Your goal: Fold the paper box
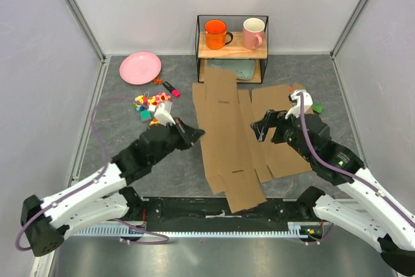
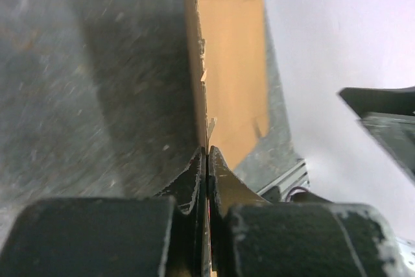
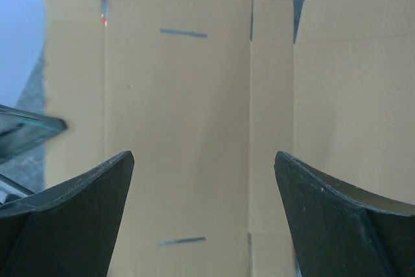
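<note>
The paper box (image 1: pixel 227 128) is unfolded as a brown cardboard sheet with flaps and creases, held partly up over the middle of the table. My left gripper (image 1: pixel 196 134) is at the sheet's left edge. In the left wrist view its jaws (image 2: pixel 207 152) are pressed together on that thin cardboard edge (image 2: pixel 194 82), which runs straight in between them, with the panel (image 2: pixel 233 63) seen beyond. My right gripper (image 1: pixel 260 128) hovers over the sheet's right half. Its fingers (image 3: pixel 204 160) stand wide apart above the bare cardboard (image 3: pixel 181 95), holding nothing.
A black wire shelf (image 1: pixel 232 47) at the back holds an orange mug (image 1: pixel 215 34) and a pink mug (image 1: pixel 253 32). A pink plate (image 1: pixel 140 67), a marker (image 1: pixel 171 88) and several small coloured toys (image 1: pixel 148 103) lie at the back left. A green piece (image 1: pixel 318 107) sits right of the sheet.
</note>
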### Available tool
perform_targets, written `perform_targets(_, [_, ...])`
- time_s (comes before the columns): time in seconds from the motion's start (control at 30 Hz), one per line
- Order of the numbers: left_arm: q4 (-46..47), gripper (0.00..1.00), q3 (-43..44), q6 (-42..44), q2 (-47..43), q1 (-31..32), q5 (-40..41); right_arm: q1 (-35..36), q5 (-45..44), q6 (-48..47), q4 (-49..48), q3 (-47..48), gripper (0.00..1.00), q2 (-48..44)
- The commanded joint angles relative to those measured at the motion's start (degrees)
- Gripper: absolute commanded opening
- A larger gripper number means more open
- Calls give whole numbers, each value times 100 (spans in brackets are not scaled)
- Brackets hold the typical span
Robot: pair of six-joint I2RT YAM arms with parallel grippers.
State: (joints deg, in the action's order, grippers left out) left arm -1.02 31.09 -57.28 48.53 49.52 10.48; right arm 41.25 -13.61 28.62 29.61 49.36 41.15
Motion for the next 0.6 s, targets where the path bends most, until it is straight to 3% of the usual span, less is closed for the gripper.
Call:
perform_targets(0.0, [-1707, 2, 1906, 1743, -152, -21, 16, 5, -238, -251, 115, 1029, 98, -80])
perform_targets(0.23, [-3544, 2, 6094, 2800, 1491, -12, -1424, -4, -678, -533, 528, 2120, 98, -19])
perform_targets(0.4, [-4143, 2, 7910, 3160, 2107, -12, -2698, -12, -854, -586, 845, 2761, 98, -63])
perform_targets(0.43, [-4204, 2, 8373, 3187, 2290, -12, -3301, -12, -898, -603, 906, 2815, 98, -106])
perform_targets(0.57, [-4266, 2, 9247, 3065, 2608, -12, -4308, -3, -1126, -761, 1082, 3184, 98, -142])
